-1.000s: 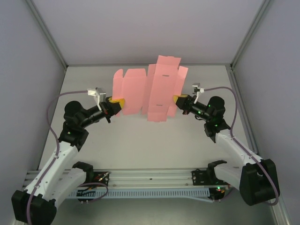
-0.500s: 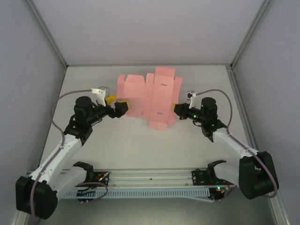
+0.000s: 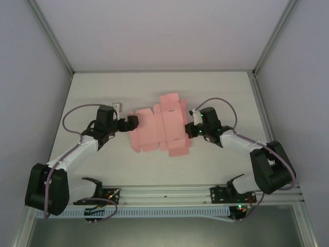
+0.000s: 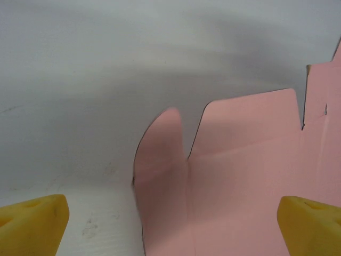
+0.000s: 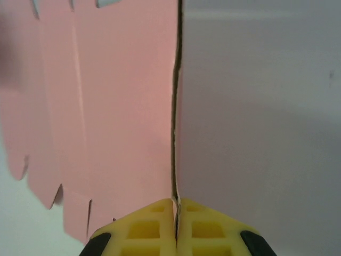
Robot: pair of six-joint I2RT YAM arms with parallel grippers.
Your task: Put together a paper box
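The paper box [image 3: 159, 126] is a flat pink die-cut sheet with flaps and creases, low over the middle of the white table [image 3: 221, 92]. My right gripper [image 3: 189, 128] is shut on its right edge. In the right wrist view the sheet [image 5: 117, 106] stands edge-on, pinched between the yellow pads at the gripper [image 5: 176, 208]. My left gripper [image 3: 132, 123] is at the sheet's left edge and stands open. In the left wrist view its yellow fingertips [image 4: 32, 224] sit far apart, with the sheet's rounded flap [image 4: 160, 160] and a panel [image 4: 250, 176] lying between them, untouched.
Grey walls close in the table on the left, back and right. A metal rail [image 3: 164, 193] with the arm bases runs along the near edge. Bare table lies behind and in front of the sheet.
Both arms have dropped and moved toward the near edge, bringing the sheet down from a raised, upright hold to low over the table. The left gripper's jaws now stand apart.
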